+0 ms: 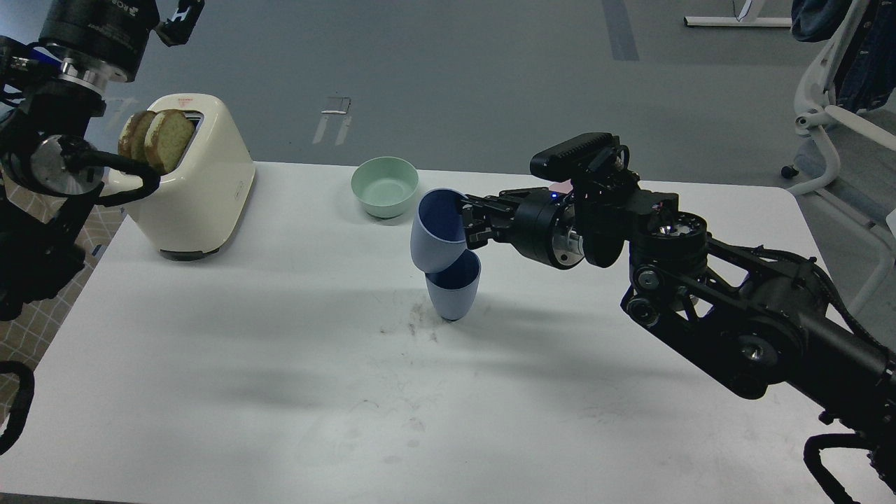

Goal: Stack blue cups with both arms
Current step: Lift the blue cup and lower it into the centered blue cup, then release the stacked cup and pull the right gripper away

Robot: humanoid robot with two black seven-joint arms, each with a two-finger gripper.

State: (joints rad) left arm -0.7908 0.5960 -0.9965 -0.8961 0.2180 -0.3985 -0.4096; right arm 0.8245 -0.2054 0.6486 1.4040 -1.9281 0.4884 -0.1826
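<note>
One blue cup (452,292) stands upright on the white table (280,364), near the middle. My right gripper (467,222) is shut on the rim of the second blue cup (434,235) and holds it tilted, mouth up and to the right. Its base is above and a little left of the mouth of the standing cup, not inside it. My left gripper (171,15) is high at the top left corner, above the toaster, far from both cups; only part of it shows and its fingers are cut off by the frame edge.
A cream toaster (198,185) with two bread slices (157,140) stands at the table's back left. A mint-green bowl (385,185) sits behind the cups. A white office chair (840,119) stands off the table at the right.
</note>
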